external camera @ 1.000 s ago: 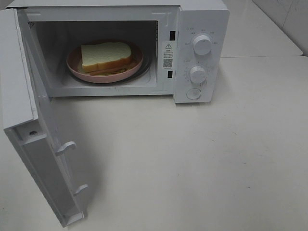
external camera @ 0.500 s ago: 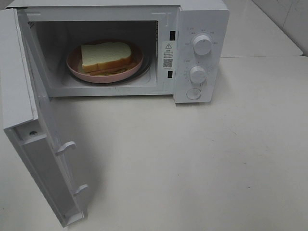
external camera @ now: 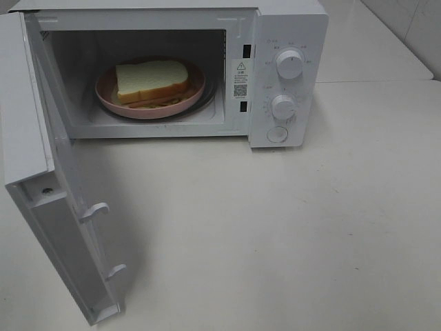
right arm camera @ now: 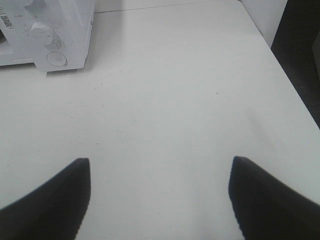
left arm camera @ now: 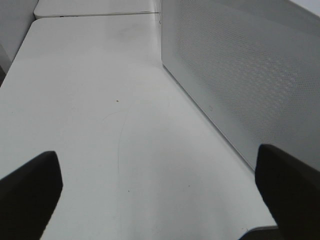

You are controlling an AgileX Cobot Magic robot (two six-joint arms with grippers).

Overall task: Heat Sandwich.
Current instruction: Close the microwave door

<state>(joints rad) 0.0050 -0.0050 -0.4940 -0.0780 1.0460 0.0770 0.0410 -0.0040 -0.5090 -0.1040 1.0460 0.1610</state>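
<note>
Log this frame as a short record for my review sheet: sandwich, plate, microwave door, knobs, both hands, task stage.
sandwich: lying on the pink plate
pink plate: inside the microwave
door: swung wide open
knobs: upper knob and lower knob, nothing touching them
left hand: open, empty, above the table
right hand: open, empty, above the table
task stage: sandwich loaded, door not yet shut
</note>
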